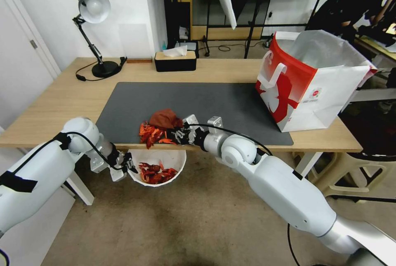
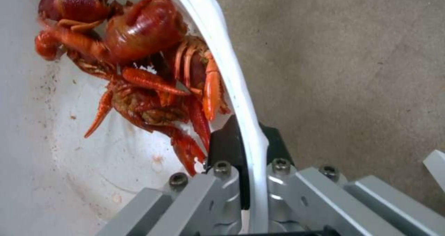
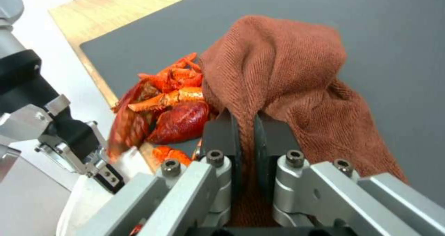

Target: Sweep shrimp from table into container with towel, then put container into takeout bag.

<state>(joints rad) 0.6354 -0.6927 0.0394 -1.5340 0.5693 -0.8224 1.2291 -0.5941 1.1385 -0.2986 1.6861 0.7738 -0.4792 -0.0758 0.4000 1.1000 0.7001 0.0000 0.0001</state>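
Red-orange shrimp [image 1: 153, 135] lie heaped at the front edge of the table [image 1: 62, 101], on its dark mat. Behind them sits the rust-brown towel [image 1: 165, 118], with my right gripper [image 1: 180, 130] shut on it; the right wrist view shows the towel [image 3: 287, 72] pinched between the black pads [image 3: 223, 138] beside the shrimp [image 3: 167, 100]. Below the table edge my left gripper [image 1: 128, 163] is shut on the rim of the white container [image 1: 165, 159], which holds several shrimp [image 2: 139, 65]. The rim [image 2: 245, 124] runs between the left pads. The red and white takeout bag [image 1: 309, 80] stands open at the table's right end.
A black tissue box [image 1: 175, 61] and a desk lamp [image 1: 95, 31] stand at the back of the table. Concrete floor [image 1: 185, 224] lies below the container. A beige stool [image 1: 359, 175] is at the right, past the table leg.
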